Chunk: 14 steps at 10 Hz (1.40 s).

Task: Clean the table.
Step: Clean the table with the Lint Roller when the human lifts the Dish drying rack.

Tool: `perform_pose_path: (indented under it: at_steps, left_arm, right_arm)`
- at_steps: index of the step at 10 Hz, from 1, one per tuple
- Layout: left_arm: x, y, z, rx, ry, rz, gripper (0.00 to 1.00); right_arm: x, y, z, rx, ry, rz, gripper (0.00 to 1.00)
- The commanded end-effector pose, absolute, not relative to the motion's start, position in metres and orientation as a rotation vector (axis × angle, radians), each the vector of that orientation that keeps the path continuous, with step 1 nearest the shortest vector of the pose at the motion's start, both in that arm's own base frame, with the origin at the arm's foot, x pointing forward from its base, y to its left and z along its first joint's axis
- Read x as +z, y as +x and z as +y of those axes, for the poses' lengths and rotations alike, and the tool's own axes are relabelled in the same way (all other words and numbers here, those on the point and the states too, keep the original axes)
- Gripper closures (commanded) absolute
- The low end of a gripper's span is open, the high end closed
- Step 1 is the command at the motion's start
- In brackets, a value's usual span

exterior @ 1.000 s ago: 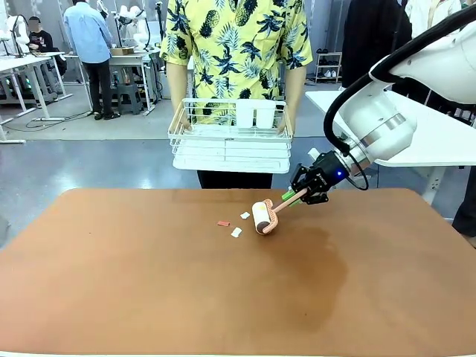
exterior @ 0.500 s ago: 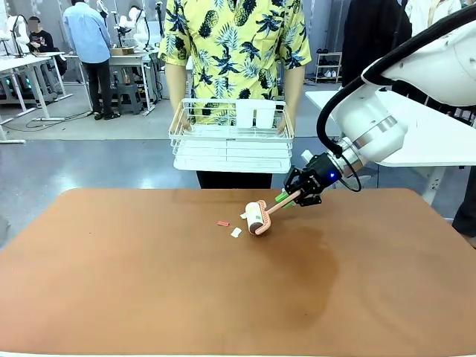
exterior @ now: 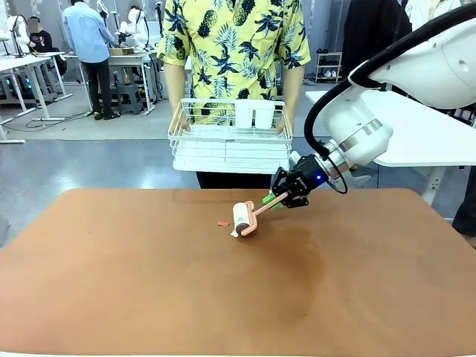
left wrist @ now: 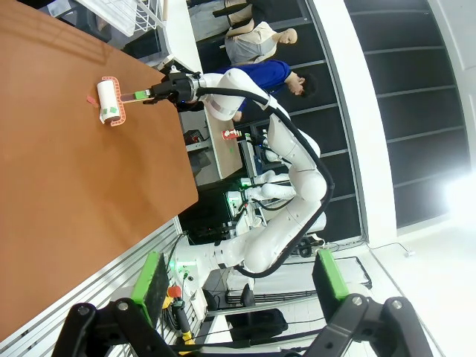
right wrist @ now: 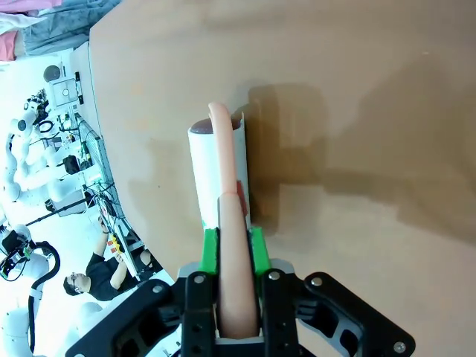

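Directly under our right gripper: the table (exterior: 149, 282), a matte reddish-brown top with a pale front edge. It spreads wide to both sides of that gripper and back toward us, with a soft dark shadow on it below the arm.
Our left gripper (left wrist: 242, 277): it hangs off the table's side, well apart from the right one. Its green pads (left wrist: 152, 279) stand wide apart with nothing between them.
Our right gripper (exterior: 286, 195): it sits low over the far half of the table. Its jaws are clamped narrow on the pink handle (right wrist: 227, 216) of a lint roller (exterior: 242, 218), with a green pad pressed to each side of it.
Lint roller: it sticks out ahead of our right fingertips. The white roll (right wrist: 216, 167) at the handle's far end is down at the tabletop, its shadow right beside it.
Scraps: a red scrap (exterior: 222, 223) lies on the table just past the roll, on the side away from the gripper. A white scrap (exterior: 235, 233) lies at the roll's lower end, and we cannot tell whether the two touch.
Wire rack (exterior: 230, 141): white, beyond our right gripper and higher, held at waist level by a person (exterior: 234, 44) in a yellow leaf-print shirt at the table's far edge.
Room: a grey floor (exterior: 89, 163) lies past the table. A white-topped table (exterior: 416, 141) stands behind our right arm, and more white tables and people are farther back.
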State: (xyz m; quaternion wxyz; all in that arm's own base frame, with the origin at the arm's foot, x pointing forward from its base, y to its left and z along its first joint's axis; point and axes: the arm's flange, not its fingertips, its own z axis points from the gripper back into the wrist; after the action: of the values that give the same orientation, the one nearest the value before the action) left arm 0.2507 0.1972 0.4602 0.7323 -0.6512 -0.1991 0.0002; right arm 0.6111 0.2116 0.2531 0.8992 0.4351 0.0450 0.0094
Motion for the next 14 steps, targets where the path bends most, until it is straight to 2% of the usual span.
perform_pose_path:
  at_steps: [1,9,14]
  left_arm:
    - [0.462,0.248,0.199,-0.011,-1.45,-0.448,0.0]
    - [0.462,0.248,0.199,-0.011,-1.45,-0.448,0.0]
    - [0.462,0.248,0.199,-0.011,-1.45,-0.448,0.0]
  right_arm:
    - [0.194,0.586,0.232,0.057,0.776,0.17,0.79]
    - [0.173,0.567,0.294,0.08,0.784,0.167,0.79]
    - [0.199,0.564,0.295,0.082,0.828,0.112,0.79]
